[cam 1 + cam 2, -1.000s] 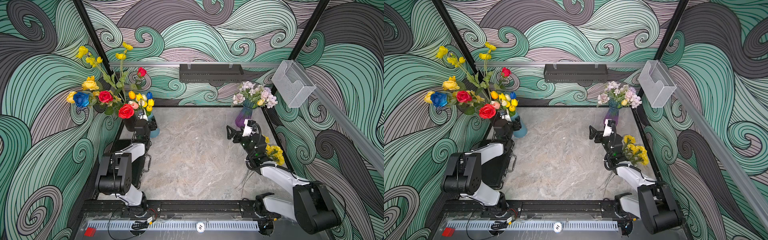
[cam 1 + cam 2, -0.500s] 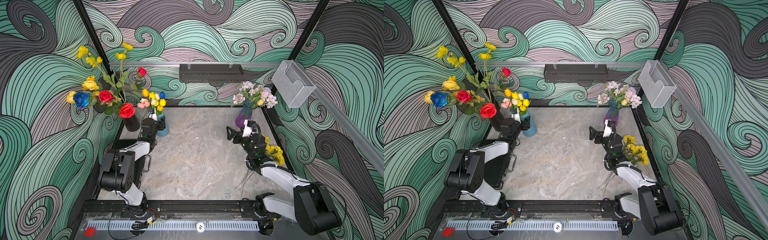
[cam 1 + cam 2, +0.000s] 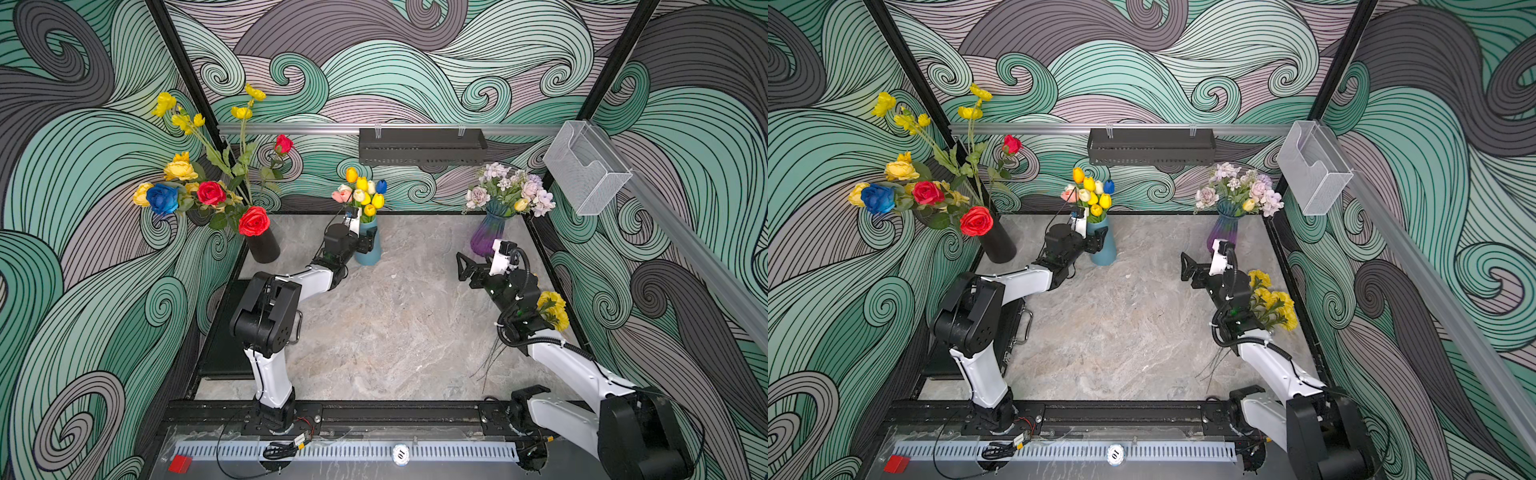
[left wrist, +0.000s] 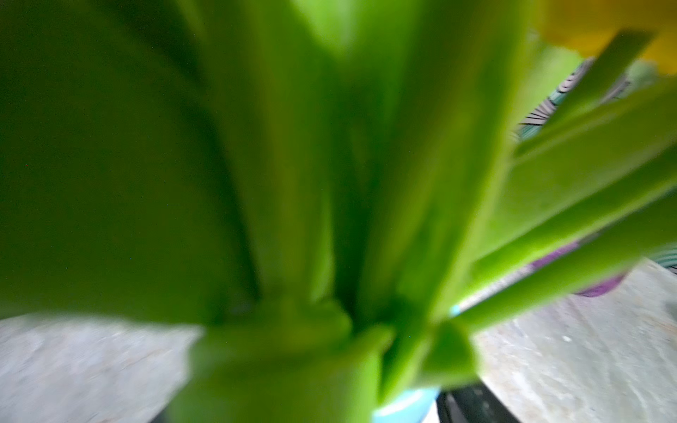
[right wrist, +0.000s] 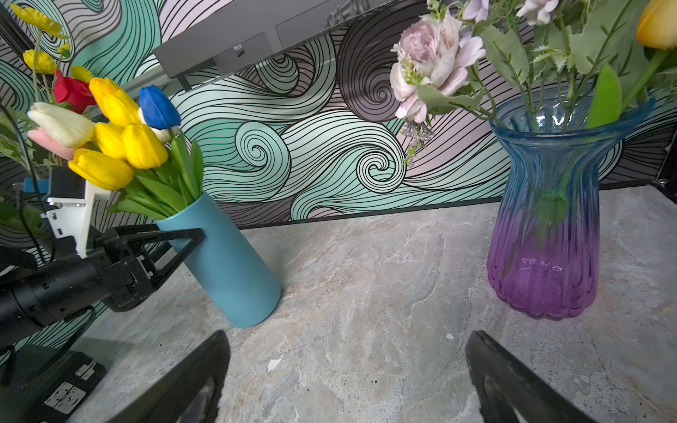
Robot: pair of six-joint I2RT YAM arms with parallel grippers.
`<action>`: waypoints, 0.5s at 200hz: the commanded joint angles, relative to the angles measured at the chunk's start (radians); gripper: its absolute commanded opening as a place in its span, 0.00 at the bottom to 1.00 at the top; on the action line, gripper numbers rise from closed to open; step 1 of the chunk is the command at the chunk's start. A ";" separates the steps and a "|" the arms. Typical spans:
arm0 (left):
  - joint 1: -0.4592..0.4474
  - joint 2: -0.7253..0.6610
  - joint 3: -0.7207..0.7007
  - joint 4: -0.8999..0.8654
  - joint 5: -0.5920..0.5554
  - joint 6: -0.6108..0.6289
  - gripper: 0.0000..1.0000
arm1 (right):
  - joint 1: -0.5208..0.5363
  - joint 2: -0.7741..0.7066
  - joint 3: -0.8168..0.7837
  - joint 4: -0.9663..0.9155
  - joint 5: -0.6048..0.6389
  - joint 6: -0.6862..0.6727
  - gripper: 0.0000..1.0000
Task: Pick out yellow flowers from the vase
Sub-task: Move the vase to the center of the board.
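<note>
- The blue vase [image 3: 368, 258] has slid from 10 o'clock to 12 o'clock, with the left gripper [image 3: 371, 241] clamped round it.
- Its yellow tulips [image 3: 377, 200] stand inside; the right gripper [image 3: 464, 266], at 2 o'clock, gapes empty.
- Step: presenting the vase. Next, the right gripper probably must pinch one tulip stem.

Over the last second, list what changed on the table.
The left gripper, clamped on the blue vase, carried it from beside the black vase toward the table's middle. The open right gripper, the purple vase and the yellow flowers lying beside that arm stayed put.
</note>
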 commanded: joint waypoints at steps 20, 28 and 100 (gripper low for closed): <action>-0.078 0.082 0.130 -0.023 0.093 -0.016 0.44 | 0.004 -0.027 0.011 -0.027 0.004 -0.025 0.99; -0.089 0.100 0.156 -0.034 0.101 -0.013 0.44 | 0.004 -0.029 0.011 -0.028 0.002 -0.026 0.98; -0.131 0.172 0.281 -0.103 0.124 0.018 0.52 | 0.004 -0.045 0.017 -0.051 -0.011 -0.036 0.97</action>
